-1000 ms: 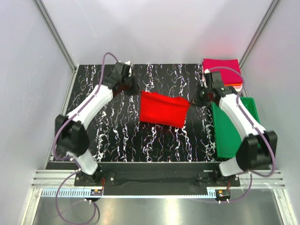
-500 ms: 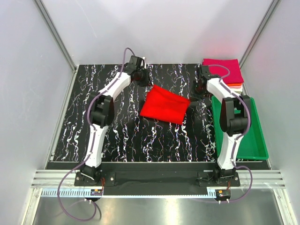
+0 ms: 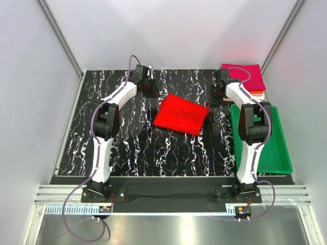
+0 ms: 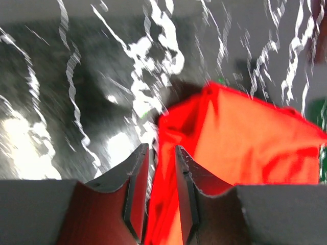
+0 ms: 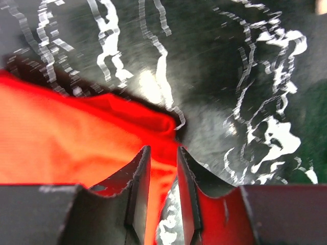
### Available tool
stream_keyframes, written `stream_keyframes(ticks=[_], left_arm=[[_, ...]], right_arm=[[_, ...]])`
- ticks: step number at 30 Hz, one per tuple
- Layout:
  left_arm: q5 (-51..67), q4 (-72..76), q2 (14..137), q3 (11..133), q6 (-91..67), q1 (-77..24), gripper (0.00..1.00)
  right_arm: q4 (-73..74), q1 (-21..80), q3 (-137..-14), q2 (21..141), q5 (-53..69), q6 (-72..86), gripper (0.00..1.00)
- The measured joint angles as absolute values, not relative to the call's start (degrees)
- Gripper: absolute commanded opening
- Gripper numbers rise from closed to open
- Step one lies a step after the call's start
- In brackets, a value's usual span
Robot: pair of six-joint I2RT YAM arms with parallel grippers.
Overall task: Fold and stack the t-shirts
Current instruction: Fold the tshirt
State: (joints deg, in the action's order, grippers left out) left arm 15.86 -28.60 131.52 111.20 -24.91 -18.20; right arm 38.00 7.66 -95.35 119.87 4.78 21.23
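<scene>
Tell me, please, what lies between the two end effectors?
The bright red folded cloth t-shirt lies there, as the top view shows.

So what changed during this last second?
Both arms stretched toward the table's far edge and laid the red t-shirt down. The left gripper and right gripper parted their jaws and let go of its corners. The folded stack and green tray stayed put.

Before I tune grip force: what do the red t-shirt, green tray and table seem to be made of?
Red t-shirt: soft matte cloth, judging by its folds and rumpled edges. Green tray: probably hard plastic, smooth with a raised rim. Table: glossy black, white-veined, marble-look, perhaps laminate.
</scene>
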Motion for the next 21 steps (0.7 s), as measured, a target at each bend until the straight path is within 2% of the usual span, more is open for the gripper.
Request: stream_keyframes(ticks=[5,11,21], left_arm=[[17.87,-26.65,126.89,105.56,-24.14,-21.58,0.32],[18.65,-23.86,123.55,98.39,-24.14,-26.65,0.32],[15.42,-21.47,121.78,88.58,-24.25,-31.73,0.33]], right_arm=[[38.76,7.66,-94.37,116.88,6.76,21.67,0.39],[38.79,7.64,-94.26,116.81,6.79,21.41,0.4],[37.26,7.57,-88.84,116.99,7.64,21.91,0.22]])
